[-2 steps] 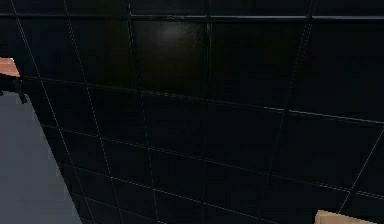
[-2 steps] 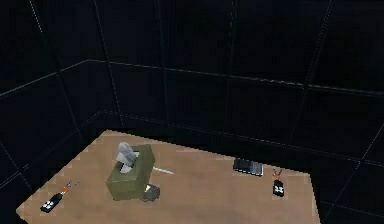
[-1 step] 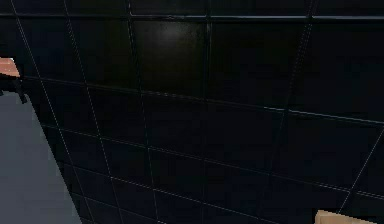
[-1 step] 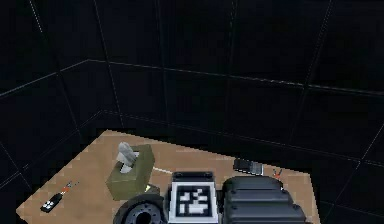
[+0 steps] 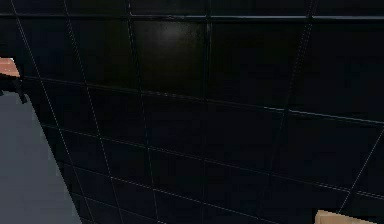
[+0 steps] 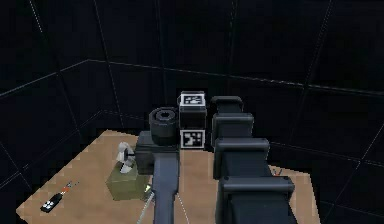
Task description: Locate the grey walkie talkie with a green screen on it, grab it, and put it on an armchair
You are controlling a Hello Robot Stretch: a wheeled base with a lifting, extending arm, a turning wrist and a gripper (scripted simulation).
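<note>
Forward view: dark tiled wall (image 5: 200, 110); wood edge (image 5: 8, 75) at 9 o'clock. Arm side view: gripper (image 6: 158, 135) seen against the wooden table (image 6: 90, 160); cannot tell whether it holds anything. At its 8 o'clock, probably the walkie talkie (image 6: 125, 172), a small dark item: judged light, rigid, smooth plastic; best taken across the narrow body. Dark walls (image 6: 80, 50) surround.

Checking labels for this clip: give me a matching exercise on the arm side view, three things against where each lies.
Things:
1 olive block
2 small dark item
3 black blocks

Places:
A right of the arm
B near the table's left corner
C just left of the arm

Pairs: 1-C; 2-B; 3-A
</note>
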